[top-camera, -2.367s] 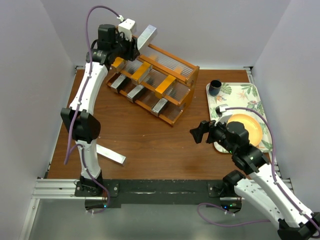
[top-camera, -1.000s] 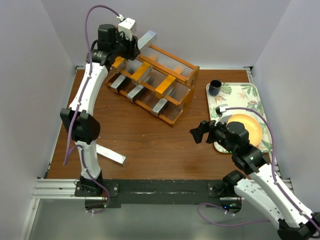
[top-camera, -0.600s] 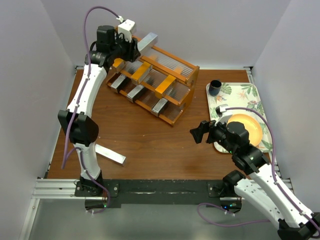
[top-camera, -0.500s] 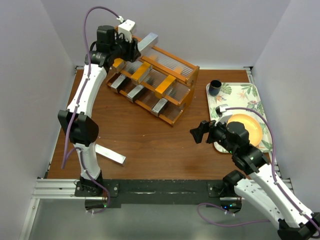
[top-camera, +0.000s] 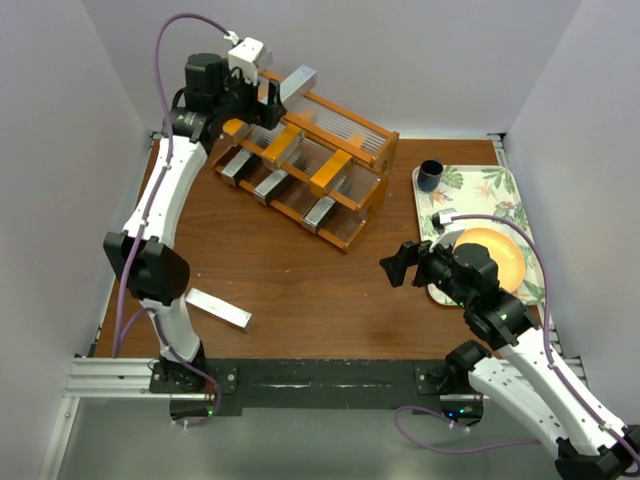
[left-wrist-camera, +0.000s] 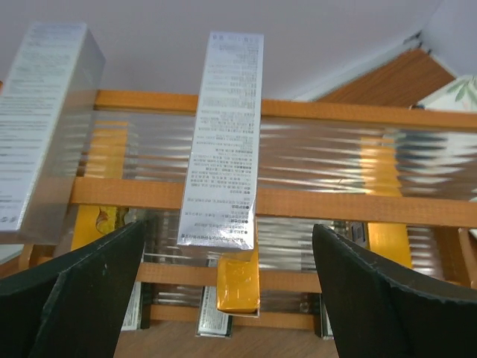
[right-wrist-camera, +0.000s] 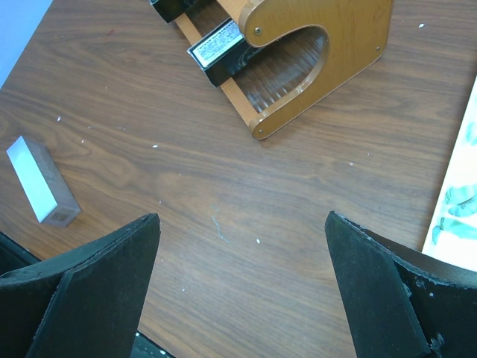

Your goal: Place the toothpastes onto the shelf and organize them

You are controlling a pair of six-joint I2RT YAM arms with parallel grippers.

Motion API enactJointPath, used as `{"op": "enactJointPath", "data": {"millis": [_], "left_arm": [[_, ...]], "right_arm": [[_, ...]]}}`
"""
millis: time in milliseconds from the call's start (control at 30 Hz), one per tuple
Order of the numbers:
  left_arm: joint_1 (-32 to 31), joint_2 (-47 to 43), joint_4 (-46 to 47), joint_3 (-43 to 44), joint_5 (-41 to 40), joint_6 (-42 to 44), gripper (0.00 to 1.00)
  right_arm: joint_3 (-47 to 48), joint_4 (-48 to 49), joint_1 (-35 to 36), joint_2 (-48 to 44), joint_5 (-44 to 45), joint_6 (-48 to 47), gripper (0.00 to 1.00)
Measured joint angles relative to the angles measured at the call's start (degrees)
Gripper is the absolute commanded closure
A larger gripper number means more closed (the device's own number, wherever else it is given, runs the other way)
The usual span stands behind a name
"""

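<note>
The shelf (top-camera: 352, 140) stands at the back of the table, with orange toothpastes (top-camera: 283, 143) on its middle tier and silver ones (top-camera: 272, 183) on its lowest. A silver toothpaste (top-camera: 298, 82) lies on the top tier. My left gripper (top-camera: 266, 94) hangs open just left of it, apart from it. In the left wrist view that carton (left-wrist-camera: 223, 142) lies free ahead of the open left gripper (left-wrist-camera: 231, 298), with another silver carton (left-wrist-camera: 45, 127) to its left and an orange one (left-wrist-camera: 238, 280) below. One silver toothpaste (top-camera: 218, 309) lies on the table. My right gripper (top-camera: 400, 265) is open and holds nothing.
A leaf-patterned tray (top-camera: 480, 190) at the right carries an orange bowl (top-camera: 495, 255) and a dark cup (top-camera: 430, 175). In the right wrist view the open right gripper (right-wrist-camera: 238, 283) hangs over bare wood, with the shelf's side panel (right-wrist-camera: 313, 60) ahead and the loose carton (right-wrist-camera: 42, 190) left.
My left gripper has opened and let go of the silver carton on the top tier, then drawn back to the left. The right arm has not moved.
</note>
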Motion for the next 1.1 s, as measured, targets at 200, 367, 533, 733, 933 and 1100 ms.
{"op": "enactJointPath", "data": {"millis": [200,367,533,733,933,1100], "left_arm": [[0.0,-15.47,6.82,-14.38,-5.31,-4.66,0.0],[-0.02,-34.36,11.04,-33.16,-14.21,-10.16,0.0],[-0.02,-46.71,9.31,-44.48,-23.06,-15.76,0.0],[-0.02,-55.71,1.62,-56.65,-30.99,-23.98,0.0],[-0.02,-60.54,-8.07,-69.46,-33.46,-36.11,0.0],[-0.13,-68.52,-15.39,-81.0,-32.09,-47.17,0.0]], "right_arm": [[0.0,0.0,0.0,0.04,-0.24,-0.44,0.02],[0.0,0.26,0.0,0.55,-2.47,-1.03,0.02],[0.0,0.55,0.0,2.16,-4.68,-1.44,0.02],[0.0,0.83,0.0,2.86,-5.84,-1.53,0.02],[0.0,0.87,0.0,3.54,-6.12,-1.66,0.02],[0.0,1.18,0.0,4.28,-6.29,-1.68,0.02]]}}
